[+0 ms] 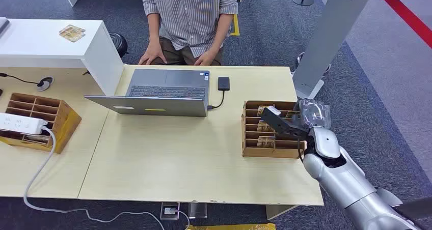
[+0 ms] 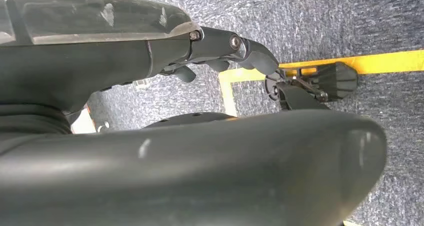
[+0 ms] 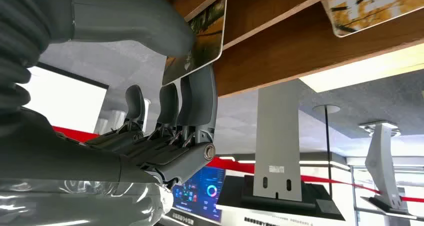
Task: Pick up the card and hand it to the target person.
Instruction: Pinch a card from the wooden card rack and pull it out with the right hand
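A person [image 1: 189,16] sits at the table's [image 1: 168,159] far side, upper centre of the frame, behind a laptop [image 1: 163,91]. At right, the wooden organizer [image 1: 250,133] (slotted) holds cards. The right hand [image 1: 285,124] pinches a card [image 3: 196,41] between thumb and fingers at the organizer. Whether the left hand's [image 2: 220,48] fingers are apart or together, I cannot tell.

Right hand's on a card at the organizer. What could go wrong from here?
1. The card is pinched between the thumb and fingers near one edge only, so it may slip or twist on pull-out.
2. It sits in the wooden organizer; a skewed pull could catch a divider or drag the box.
3. The laptop stands beside the path between the right hand and the person, so the handover could clip it.
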Action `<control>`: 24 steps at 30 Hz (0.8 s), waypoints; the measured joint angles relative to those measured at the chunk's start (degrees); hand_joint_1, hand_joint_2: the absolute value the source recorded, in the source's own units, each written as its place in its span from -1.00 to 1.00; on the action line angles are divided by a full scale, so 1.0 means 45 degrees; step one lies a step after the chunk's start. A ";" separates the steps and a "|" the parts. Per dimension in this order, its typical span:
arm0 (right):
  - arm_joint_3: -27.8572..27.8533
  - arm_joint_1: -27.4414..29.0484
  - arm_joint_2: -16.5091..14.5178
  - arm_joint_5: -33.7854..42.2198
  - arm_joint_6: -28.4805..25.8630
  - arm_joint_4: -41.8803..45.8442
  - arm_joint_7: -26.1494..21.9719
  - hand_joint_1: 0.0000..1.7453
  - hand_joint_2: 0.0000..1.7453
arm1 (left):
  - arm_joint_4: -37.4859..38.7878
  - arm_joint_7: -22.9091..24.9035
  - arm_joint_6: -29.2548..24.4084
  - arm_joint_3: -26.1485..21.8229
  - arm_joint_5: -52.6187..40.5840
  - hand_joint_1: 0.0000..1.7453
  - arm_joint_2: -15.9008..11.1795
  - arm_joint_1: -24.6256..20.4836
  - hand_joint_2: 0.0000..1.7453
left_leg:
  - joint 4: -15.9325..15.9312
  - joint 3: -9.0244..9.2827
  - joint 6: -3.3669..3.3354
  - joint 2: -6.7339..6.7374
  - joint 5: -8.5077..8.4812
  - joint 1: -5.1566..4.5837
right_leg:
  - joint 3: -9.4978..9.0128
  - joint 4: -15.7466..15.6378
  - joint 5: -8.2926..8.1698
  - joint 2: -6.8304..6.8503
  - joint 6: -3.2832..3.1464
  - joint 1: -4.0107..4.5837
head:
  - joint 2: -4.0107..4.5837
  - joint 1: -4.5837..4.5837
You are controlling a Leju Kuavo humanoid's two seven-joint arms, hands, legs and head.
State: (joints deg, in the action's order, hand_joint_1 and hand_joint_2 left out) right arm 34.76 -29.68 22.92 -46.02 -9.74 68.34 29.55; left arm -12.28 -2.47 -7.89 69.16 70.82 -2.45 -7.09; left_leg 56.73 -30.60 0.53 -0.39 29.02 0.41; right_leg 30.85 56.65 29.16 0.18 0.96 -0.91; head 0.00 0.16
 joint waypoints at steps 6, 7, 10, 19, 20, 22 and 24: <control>-0.0024 0.0030 0.0076 0.0088 -0.0001 -0.0074 -0.0005 0.52 1.00 | 0.0000 -0.0024 0.0005 0.0000 -0.0001 -1.00 0.0000 0.0001 -1.00 | 0.0000 0.0001 0.0000 0.0001 0.0000 0.0000 | 0.0000 0.0000 0.0000 -0.0001 0.0000 0.0000 | 0.0000 0.0001; -0.0039 0.0032 0.0090 0.0108 -0.0005 -0.0092 -0.0016 0.57 1.00 | 0.0000 -0.0024 0.0005 0.0000 -0.0003 -1.00 0.0000 0.0001 -1.00 | 0.0000 0.0001 0.0000 0.0001 0.0000 0.0000 | 0.0000 0.0000 0.0000 -0.0001 0.0000 0.0000 | 0.0000 0.0001; -0.0106 0.0048 0.0110 0.0181 -0.0015 -0.0114 -0.0039 0.64 1.00 | 0.0000 -0.0024 0.0007 0.0000 -0.0005 -1.00 0.0000 0.0002 -1.00 | 0.0000 0.0003 0.0000 0.0001 0.0000 0.0000 | -0.0001 0.0000 0.0000 -0.0001 0.0000 0.0000 | 0.0000 -0.0001; -0.0182 0.0083 0.0139 0.0212 -0.0027 -0.0108 -0.0062 0.64 1.00 | 0.0000 -0.0024 0.0015 0.0000 -0.0005 -1.00 0.0000 0.0003 -1.00 | 0.0001 0.0007 -0.0001 0.0001 -0.0001 0.0000 | -0.0005 0.0000 -0.0001 0.0000 0.0001 0.0000 | 0.0000 -0.0004; -0.0188 0.0083 0.0139 0.0212 -0.0028 -0.0107 -0.0063 0.68 1.00 | 0.0000 -0.0024 0.0015 0.0000 -0.0005 -1.00 0.0000 0.0003 -1.00 | 0.0001 0.0007 -0.0001 0.0001 -0.0001 0.0000 | -0.0005 0.0000 -0.0001 0.0000 0.0001 0.0000 | 0.0000 -0.0002; -0.0195 0.0085 0.0139 0.0212 -0.0030 -0.0106 -0.0066 0.78 1.00 | 0.0000 -0.0024 0.0016 0.0000 -0.0007 -1.00 0.0000 0.0003 -1.00 | 0.0001 0.0007 -0.0001 0.0001 -0.0001 0.0000 | -0.0005 0.0000 -0.0001 0.0000 0.0000 0.0000 | 0.0000 -0.0002; -0.0199 0.0091 0.0141 0.0213 -0.0032 -0.0106 -0.0068 0.88 1.00 | 0.0000 -0.0029 0.0033 0.0000 -0.0023 -1.00 0.0000 0.0002 -0.50 | 0.0001 0.0007 -0.0001 0.0001 -0.0001 0.0000 | -0.0004 0.0000 -0.0001 0.0000 0.0000 0.0000 | 0.0000 -0.0002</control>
State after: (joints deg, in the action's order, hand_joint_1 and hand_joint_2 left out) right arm 33.87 -29.27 23.55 -45.06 -9.88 67.86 29.24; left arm -12.28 -2.60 -7.74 69.16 70.71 -2.45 -7.08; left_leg 56.74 -30.57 0.52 -0.38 29.01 0.41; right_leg 30.83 56.64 29.15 0.18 0.97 -0.91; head 0.00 0.15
